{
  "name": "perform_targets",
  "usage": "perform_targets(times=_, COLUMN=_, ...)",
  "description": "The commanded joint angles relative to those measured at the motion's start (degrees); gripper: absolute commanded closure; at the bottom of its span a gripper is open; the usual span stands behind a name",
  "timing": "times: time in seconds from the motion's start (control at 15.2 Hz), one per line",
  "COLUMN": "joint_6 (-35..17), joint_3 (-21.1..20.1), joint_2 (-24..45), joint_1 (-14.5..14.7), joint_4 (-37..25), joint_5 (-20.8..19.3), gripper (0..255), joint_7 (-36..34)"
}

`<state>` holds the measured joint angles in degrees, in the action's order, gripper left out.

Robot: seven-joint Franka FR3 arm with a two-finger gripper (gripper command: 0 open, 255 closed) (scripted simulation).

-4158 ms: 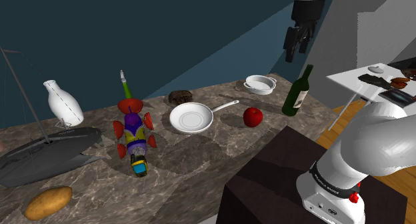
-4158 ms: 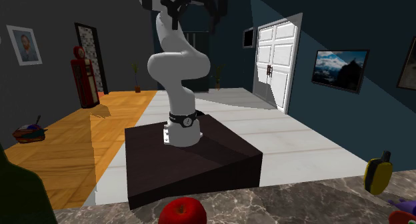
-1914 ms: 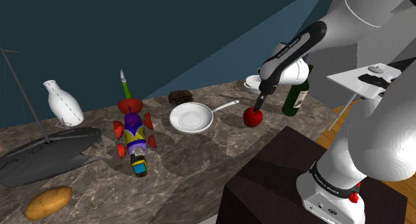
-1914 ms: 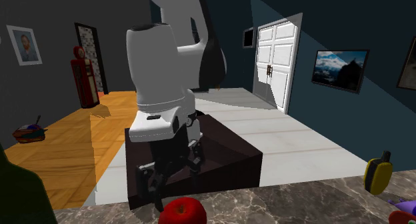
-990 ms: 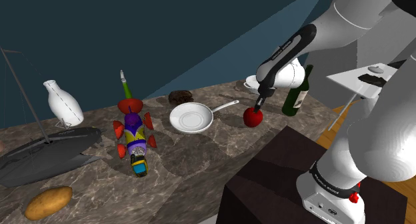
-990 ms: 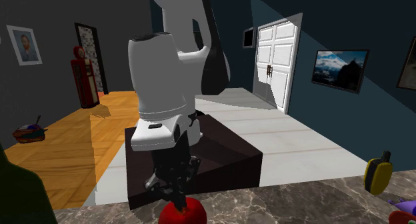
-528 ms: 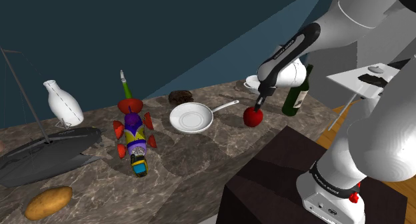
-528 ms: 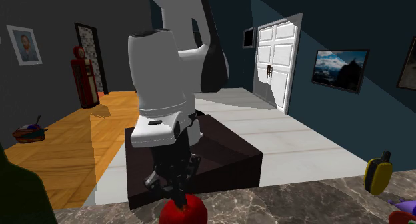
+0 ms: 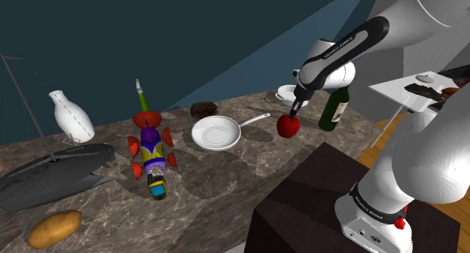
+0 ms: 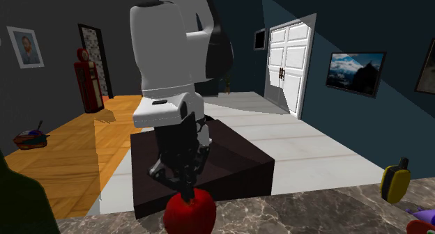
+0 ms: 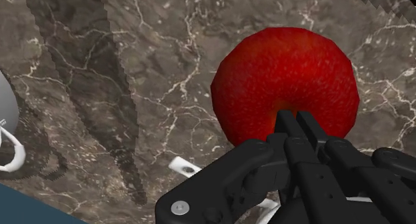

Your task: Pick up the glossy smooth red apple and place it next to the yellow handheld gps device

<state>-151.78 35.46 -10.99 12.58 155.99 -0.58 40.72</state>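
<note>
The glossy red apple [image 9: 288, 126] hangs just above the marble counter [image 9: 226, 176], near its end by the stand in the shoulder view. My black gripper [image 9: 294, 114] comes down on it from above, shut on its top; in the wrist view the fingers [image 11: 297, 126] meet in the dimple of the apple [image 11: 283, 73]. The second exterior view has the apple [image 10: 189, 213] under the gripper [image 10: 187, 192] at the bottom edge. The yellow gps device [image 10: 394, 181] stands upright far off at that view's right, beside a purple toy [image 10: 422, 215].
A white frying pan [image 9: 217, 132], a green bottle [image 9: 335, 102] and a small white pot [image 9: 287, 92] surround the apple. Further along the shoulder view's left stand a colourful toy rocket [image 9: 151, 150], a white vase [image 9: 70, 116], a grey model ship [image 9: 53, 172] and a potato [image 9: 54, 229].
The gripper had closed on the apple on the counter; now the arm has risen and the apple has come up off the marble with it.
</note>
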Motion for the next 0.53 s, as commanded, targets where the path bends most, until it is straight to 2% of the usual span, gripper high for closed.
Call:
perform_targets(times=0.0, joint_6=2.24, joint_3=-0.77, joint_2=-2.04, joint_1=-1.09, joint_4=-0.41, joint_5=-2.12, gripper=255, joint_7=-1.60)
perform_targets(times=0.46, joint_6=9.23, joint_3=-3.15, joint_2=-7.76, joint_1=-3.45, joint_4=-2.10, joint_5=-5.91, gripper=255, joint_7=-4.94)
